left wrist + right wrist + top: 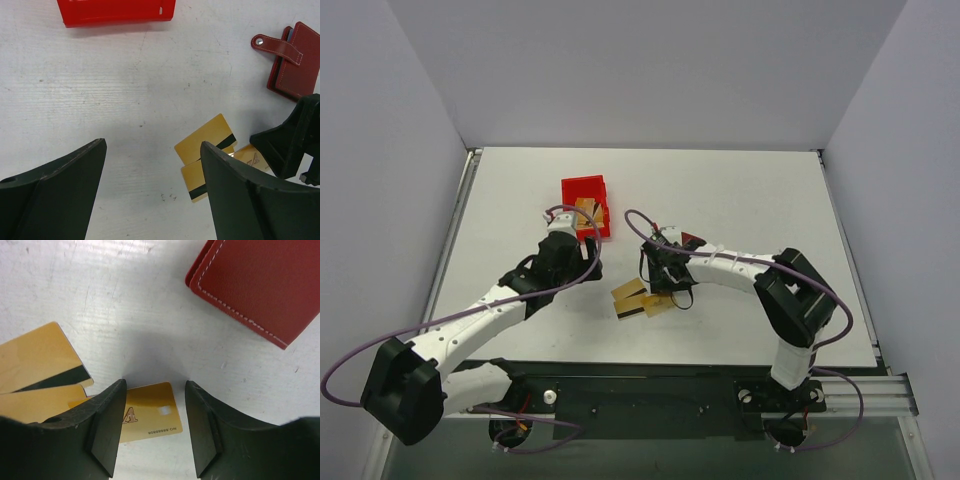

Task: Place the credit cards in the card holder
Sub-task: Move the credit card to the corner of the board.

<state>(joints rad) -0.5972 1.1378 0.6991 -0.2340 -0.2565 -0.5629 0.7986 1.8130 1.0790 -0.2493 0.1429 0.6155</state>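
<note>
Card holder (690, 240): shut, near the middle of the tabletop (750, 190), a little toward the right edge. Dark red with pale stitching, snap tab (261, 42) sticking out loose at one side.

Credit cards (630, 298): gold-tan, flat on the tabletop, closer to the near edge than the card holder and apart from it. Two overlapping, each with a dark stripe along one edge. Third card (150, 412) just beside them, printed face up.

Right gripper (155, 385): low over that third card, jaws apart, one finger on either side of it. Card's one end hidden under a finger, a sliver of bare tabletop showing between its other end and the opposite finger. Nothing clamped.

Left gripper (154, 145): above the tabletop, left of the cards and on the near side of the red bin (586, 192), jaws spread wide, holding nothing.

Red bin: left of the middle, toward the far edge, open-topped. Tan pieces inside, too small to identify.
</note>
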